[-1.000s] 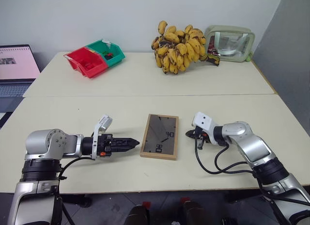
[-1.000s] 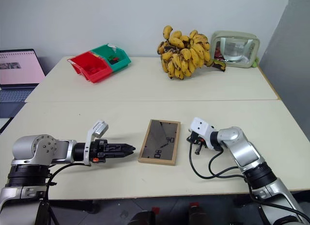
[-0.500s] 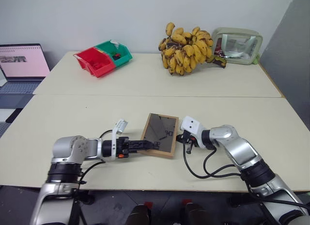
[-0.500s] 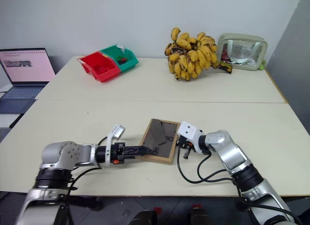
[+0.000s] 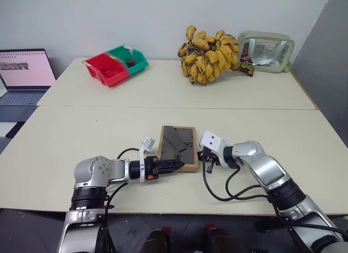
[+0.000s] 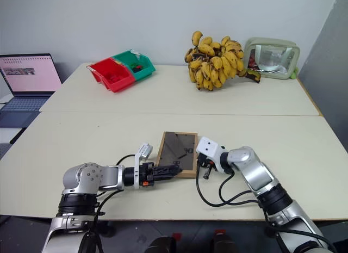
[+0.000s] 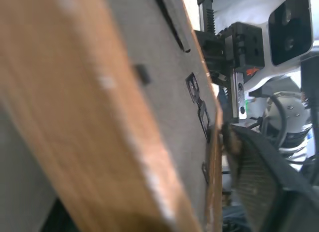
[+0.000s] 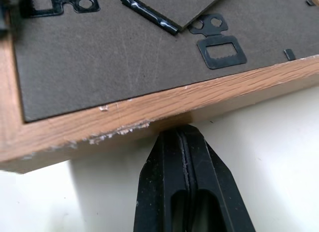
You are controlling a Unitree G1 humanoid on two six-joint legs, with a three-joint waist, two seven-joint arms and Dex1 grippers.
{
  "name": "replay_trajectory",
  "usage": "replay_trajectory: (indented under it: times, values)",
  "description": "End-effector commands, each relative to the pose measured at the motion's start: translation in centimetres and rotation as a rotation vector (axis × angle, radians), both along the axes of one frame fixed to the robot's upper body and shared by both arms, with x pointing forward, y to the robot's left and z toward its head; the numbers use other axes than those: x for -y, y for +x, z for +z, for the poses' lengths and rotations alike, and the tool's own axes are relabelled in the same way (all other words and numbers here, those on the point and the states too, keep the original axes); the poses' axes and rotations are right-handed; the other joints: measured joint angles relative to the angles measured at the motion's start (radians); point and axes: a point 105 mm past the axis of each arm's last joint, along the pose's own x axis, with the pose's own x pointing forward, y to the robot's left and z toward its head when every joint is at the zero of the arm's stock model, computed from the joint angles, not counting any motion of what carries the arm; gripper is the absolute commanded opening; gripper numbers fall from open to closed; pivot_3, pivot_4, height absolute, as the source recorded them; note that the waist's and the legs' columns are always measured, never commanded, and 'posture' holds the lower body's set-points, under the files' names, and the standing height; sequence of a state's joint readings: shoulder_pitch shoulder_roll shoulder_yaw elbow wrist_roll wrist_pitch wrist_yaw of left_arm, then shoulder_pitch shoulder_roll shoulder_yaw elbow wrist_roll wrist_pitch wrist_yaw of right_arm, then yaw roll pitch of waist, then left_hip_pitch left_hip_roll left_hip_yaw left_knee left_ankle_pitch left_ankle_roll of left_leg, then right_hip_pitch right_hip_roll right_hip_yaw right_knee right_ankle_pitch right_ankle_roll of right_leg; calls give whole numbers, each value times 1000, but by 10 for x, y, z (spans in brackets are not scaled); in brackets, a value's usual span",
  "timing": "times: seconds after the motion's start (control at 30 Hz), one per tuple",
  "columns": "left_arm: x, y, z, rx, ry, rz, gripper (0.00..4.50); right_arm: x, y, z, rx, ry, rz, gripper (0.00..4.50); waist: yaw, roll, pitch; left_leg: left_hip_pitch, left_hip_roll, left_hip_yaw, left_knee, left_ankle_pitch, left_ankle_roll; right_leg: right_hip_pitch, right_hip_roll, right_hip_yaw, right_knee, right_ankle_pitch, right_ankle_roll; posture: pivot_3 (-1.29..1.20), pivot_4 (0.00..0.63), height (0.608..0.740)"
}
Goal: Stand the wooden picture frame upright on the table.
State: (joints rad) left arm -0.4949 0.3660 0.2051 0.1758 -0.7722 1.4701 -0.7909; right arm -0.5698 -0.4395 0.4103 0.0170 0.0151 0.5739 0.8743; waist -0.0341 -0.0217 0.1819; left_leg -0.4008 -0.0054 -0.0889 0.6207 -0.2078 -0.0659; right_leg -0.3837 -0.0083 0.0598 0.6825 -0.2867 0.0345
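The wooden picture frame (image 5: 178, 146) lies back-up near the front of the table (image 5: 81, 133), its dark grey backing and fold-out stand facing me. It looks tilted, partly off the tabletop. My left gripper (image 5: 175, 165) reaches in from the left and is closing on the frame's near left corner. In the left wrist view the frame (image 7: 164, 107) runs between the fingers, and one ribbed finger (image 7: 259, 182) presses its back. My right gripper (image 5: 205, 159) is shut with nothing in it. Its tips (image 8: 183, 134) touch the wooden edge of the frame (image 8: 99, 57) on the right side.
A bunch of bananas (image 5: 206, 56) and a green-rimmed tray (image 5: 266, 50) stand at the back right. Red and green bins (image 5: 114, 65) sit at the back left. A laptop (image 5: 24, 73) is off the table's left. A black cable (image 5: 217, 190) loops below my right wrist.
My left gripper has moved right to the frame's near left corner and is closing on it. The frame has turned squarer to me and tipped. My right gripper has edged left against its side.
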Motion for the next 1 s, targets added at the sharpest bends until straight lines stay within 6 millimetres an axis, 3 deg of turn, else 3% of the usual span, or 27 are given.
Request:
replay_trajectory:
  times: [0.03, 0.13, 0.3, 0.37, 0.43, 0.53, 0.63, 0.73, 0.8, 1.0]
  values:
    - [2, 3, 14, 27, -47, 8, 1862, 14, 3, 6, 27, 3, -31, 0, 0, 0, 0, 0, 0, 0, 0, 0, 0, 0, 0, 0, 0, 0, 0, 0, 150, 740]
    - [6, 1, 20, 34, -80, 11, 1367, 26, 3, 3, 25, -12, -57, 0, 2, 0, 0, 0, 0, 0, 0, 0, 0, 0, 0, 0, 0, 0, 0, 0, 150, 740]
    - [10, -3, 28, 50, -103, 15, 1370, 51, 12, 10, 62, -38, -116, 0, 2, 0, 0, -1, 0, 0, 1, 0, 0, 0, 0, 0, 0, 0, 0, 0, 150, 740]
    - [11, -2, 30, 69, -91, 31, 1370, 61, 19, 20, 93, -39, -141, 0, 2, 0, 0, -1, 0, 0, 1, 0, 0, 0, 0, 0, 0, 0, 0, 0, 150, 740]
    - [11, 3, 45, 127, -105, 47, 1370, 72, 28, 45, 121, -2, -174, 0, 1, -1, 1, -1, 0, 0, 1, 0, 0, 0, 0, 0, 0, 0, 0, 0, 150, 740]
    - [13, 8, 72, 279, -100, 47, 1370, 77, 33, 98, 81, 171, -169, 485, -1, -2, 4, -1, 0, 1, 1, 0, 0, -1, 0, 0, 0, 0, 0, 0, 150, 740]
    - [14, 9, 82, 360, -83, 41, 1370, 74, 31, 126, 73, 271, -134, 1182, -6, -2, 4, -2, 0, 2, 1, 0, 0, -2, 3, 1, 0, 0, 0, 0, 150, 740]
    - [16, 10, 89, 508, 3, 22, 1370, 63, 20, 167, 28, 451, -45, 1944, -9, -2, 4, -1, 0, 1, -1, -1, -1, -1, 4, 1, -1, 0, 0, 0, 150, 740]
    - [18, 10, 91, 576, 33, 6, 1370, 56, 18, 180, 26, 493, -5, 2407, -9, -2, 4, -1, 0, 2, -2, -1, -1, -2, 4, 2, -1, 0, 0, 0, 150, 740]
    - [25, 7, 94, 731, 112, -54, 1370, 32, 17, 191, 20, 550, 74, 3800, -7, -2, 4, -2, 0, 3, -1, -1, -1, -3, 3, 3, -2, 0, 0, 0, 150, 740]
